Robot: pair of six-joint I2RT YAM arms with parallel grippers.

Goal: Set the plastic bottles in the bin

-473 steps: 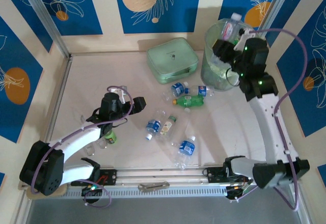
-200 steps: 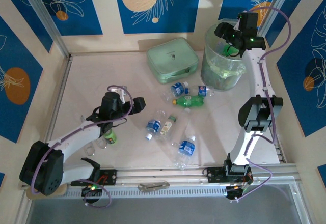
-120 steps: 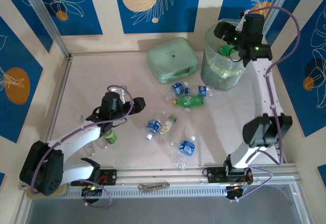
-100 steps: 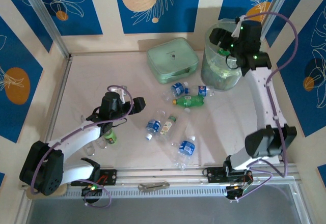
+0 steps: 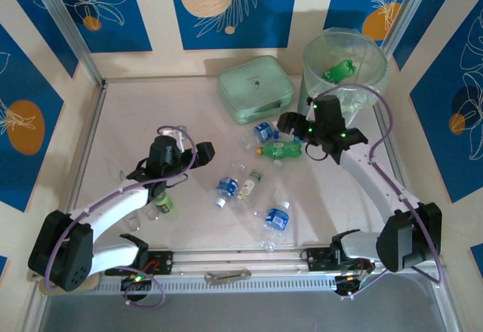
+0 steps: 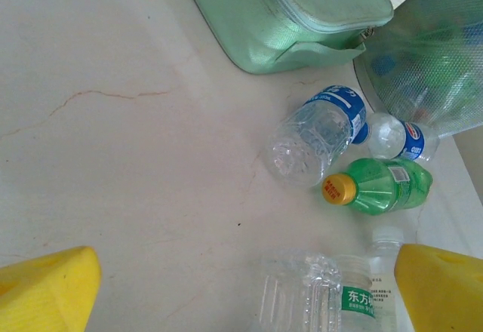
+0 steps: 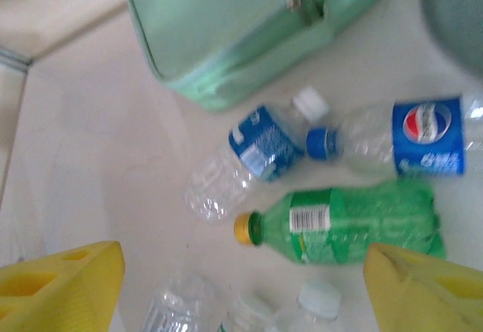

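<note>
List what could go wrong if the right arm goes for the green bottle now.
1. The green bottle lies close beside the Pepsi bottle and a blue-labelled clear bottle. The open right gripper might catch or knock a neighbour.
2. It lies on its side, so it may roll away as the jaws close.
3. The bin stands tall right beside the arm, so the lift could bump its wall.

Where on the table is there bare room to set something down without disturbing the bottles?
The far-left stretch of the table, between the left wall rail and the mint-green case, is bare. So is the near-right patch between the nearest blue-labelled bottle and the right arm. The middle is crowded: bottles lie scattered from the case toward the near edge.
</note>
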